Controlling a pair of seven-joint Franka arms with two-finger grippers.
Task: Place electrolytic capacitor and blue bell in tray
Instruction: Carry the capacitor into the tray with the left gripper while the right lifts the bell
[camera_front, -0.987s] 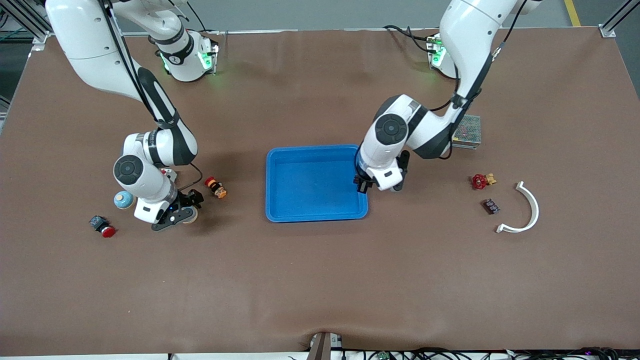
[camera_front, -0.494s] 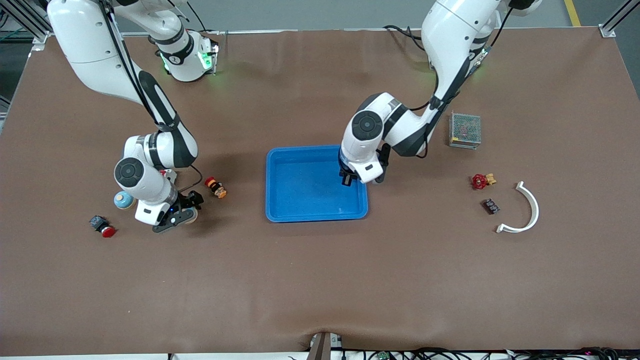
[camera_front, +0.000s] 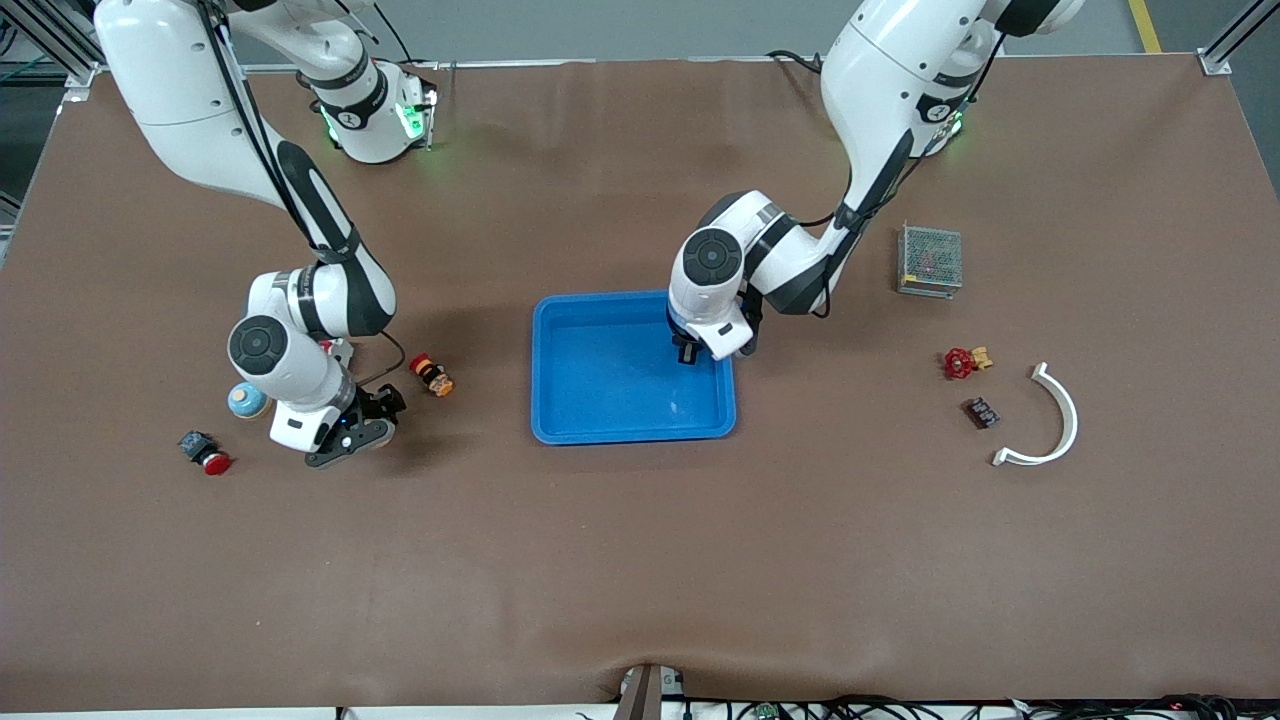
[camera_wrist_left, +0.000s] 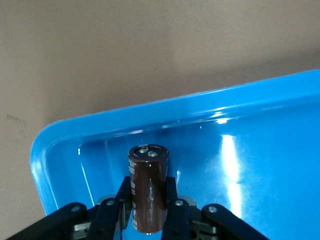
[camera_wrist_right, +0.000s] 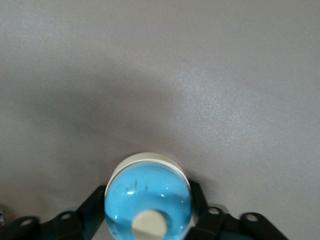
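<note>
The left gripper (camera_wrist_left: 148, 212), jaws pinching a brown cylindrical electrolytic capacitor (camera_wrist_left: 148, 192), hangs over the shallow bright-blue plastic tray (camera_front: 600, 425) mid-tabletop, while the right gripper (camera_wrist_right: 148, 210) is closing around a round blue bell (camera_wrist_right: 148, 195) near the right arm's end.

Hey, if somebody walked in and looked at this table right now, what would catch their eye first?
The bright blue tray in the middle of the brown table stands out most, with the left hand over it, clamped on a brown electrolytic capacitor. Toward the right arm's end, the right hand is down low over the table, its fingers closing around the blue bell.
</note>
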